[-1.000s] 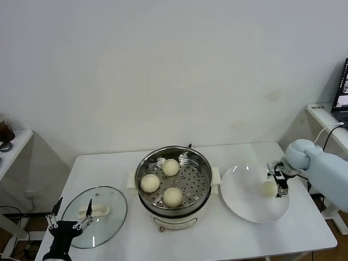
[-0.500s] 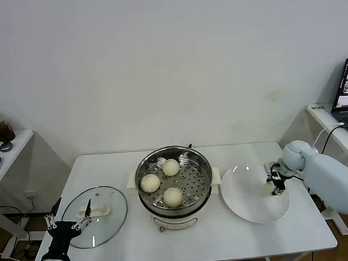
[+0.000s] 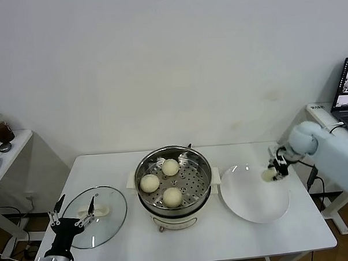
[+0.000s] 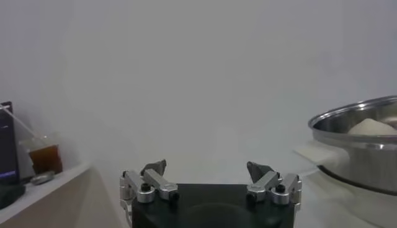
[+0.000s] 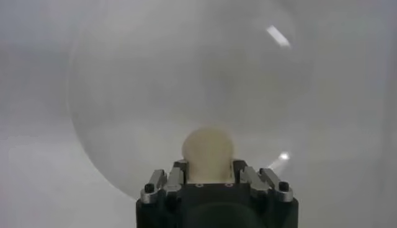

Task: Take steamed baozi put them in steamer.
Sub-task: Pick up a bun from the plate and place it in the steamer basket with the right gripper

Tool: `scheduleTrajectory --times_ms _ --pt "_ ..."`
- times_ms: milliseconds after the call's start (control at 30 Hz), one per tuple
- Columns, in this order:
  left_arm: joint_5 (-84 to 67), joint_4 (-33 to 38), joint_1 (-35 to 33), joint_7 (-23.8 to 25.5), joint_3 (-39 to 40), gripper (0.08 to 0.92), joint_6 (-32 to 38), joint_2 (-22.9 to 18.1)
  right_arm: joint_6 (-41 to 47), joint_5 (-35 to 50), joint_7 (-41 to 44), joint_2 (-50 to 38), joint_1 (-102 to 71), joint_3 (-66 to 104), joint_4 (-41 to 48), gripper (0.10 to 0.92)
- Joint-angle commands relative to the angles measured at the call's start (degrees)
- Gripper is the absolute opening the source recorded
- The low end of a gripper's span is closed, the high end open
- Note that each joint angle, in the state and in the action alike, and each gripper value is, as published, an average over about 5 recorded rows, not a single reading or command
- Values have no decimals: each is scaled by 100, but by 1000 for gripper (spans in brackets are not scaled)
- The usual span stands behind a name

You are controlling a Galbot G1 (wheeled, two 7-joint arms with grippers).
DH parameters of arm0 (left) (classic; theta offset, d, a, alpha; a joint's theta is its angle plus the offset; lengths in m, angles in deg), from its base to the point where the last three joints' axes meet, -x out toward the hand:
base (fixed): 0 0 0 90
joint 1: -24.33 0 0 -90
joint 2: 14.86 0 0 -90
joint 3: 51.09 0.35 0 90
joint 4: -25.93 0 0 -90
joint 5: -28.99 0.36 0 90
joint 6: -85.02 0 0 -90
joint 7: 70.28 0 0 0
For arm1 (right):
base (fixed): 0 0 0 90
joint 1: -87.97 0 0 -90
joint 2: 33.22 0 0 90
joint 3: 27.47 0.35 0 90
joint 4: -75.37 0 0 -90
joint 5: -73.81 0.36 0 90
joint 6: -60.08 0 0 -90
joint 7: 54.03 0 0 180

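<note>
One table [image 3: 236, 243] carries one steamer [image 3: 174, 182], one plate [image 3: 255, 195] and one glass lid [image 3: 96, 210]. Four baozi: three [image 3: 172, 196] sit apart on the steamer's perforated tray; the fourth [image 3: 268, 175] is clamped in the right gripper [image 3: 272, 173], lifted above the plate's far right side, fingers partly hiding it. The left gripper [image 3: 74, 218] hangs at the table's near left corner by the lid, jaws wide apart, its arm cut off.
</note>
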Motion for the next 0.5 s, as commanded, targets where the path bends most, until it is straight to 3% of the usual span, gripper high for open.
scheduleTrajectory --times_ms 33,267,500 --pt "-11 -27 103 2 93 823 5 51 1378 2964 -437 332 4309 -3090 -2180 463" --pt "-46 -13 87 0 38 823 20 64 2532 4088 -1130 1453 4403 -3373 -2769 467" --pt "-64 50 95 -4 -26 823 8 -54 2931 4043 -1436 2121 3348 -3227 -2350 467"
